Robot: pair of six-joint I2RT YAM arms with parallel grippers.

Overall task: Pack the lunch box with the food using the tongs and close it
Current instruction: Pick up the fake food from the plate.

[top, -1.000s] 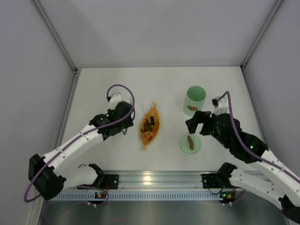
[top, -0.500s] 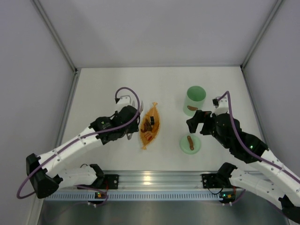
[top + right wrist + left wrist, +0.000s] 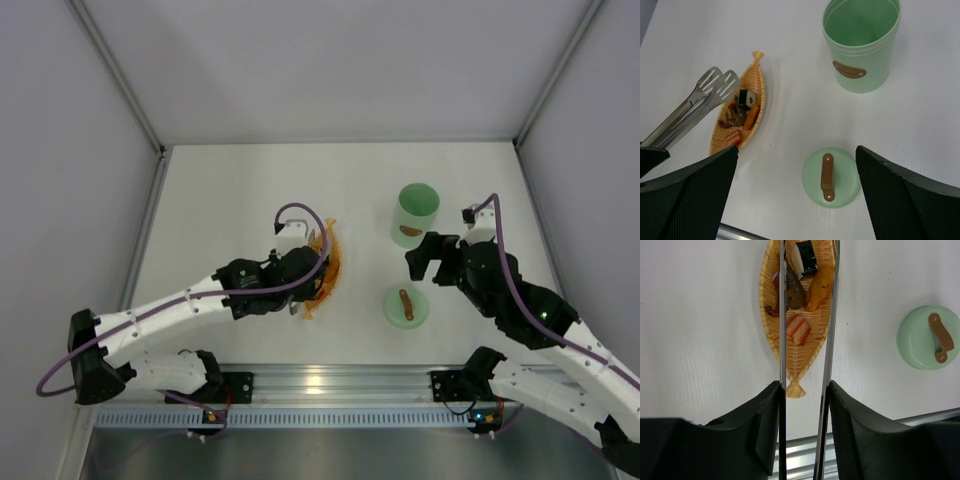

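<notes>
The lunch box (image 3: pixel 414 215) (image 3: pixel 861 45) is a mint-green tub standing upright and open, empty inside. The food (image 3: pixel 800 290) (image 3: pixel 740 112) lies as small brown, orange and reddish pieces in an orange leaf-shaped tray (image 3: pixel 332 268). My left gripper (image 3: pixel 300 278) (image 3: pixel 805 387) is shut on the tongs (image 3: pixel 782 315), whose two silver arms reach forward over the tray on either side of the pieces. In the right wrist view the tongs' tips (image 3: pixel 715 87) hover slightly apart above the tray's far end. My right gripper (image 3: pixel 425 255) (image 3: pixel 796 150) hangs wide open between tub and lid, holding nothing.
A flat green lid (image 3: pixel 406 306) (image 3: pixel 831 177) (image 3: pixel 928 338) with a brown handle lies on the table in front of the tub. Grey walls enclose the table on three sides. An aluminium rail (image 3: pixel 330 385) runs along the near edge.
My left arm has swung to the right, carrying the tongs from beside the tray to over it. The right arm shifted only slightly.
</notes>
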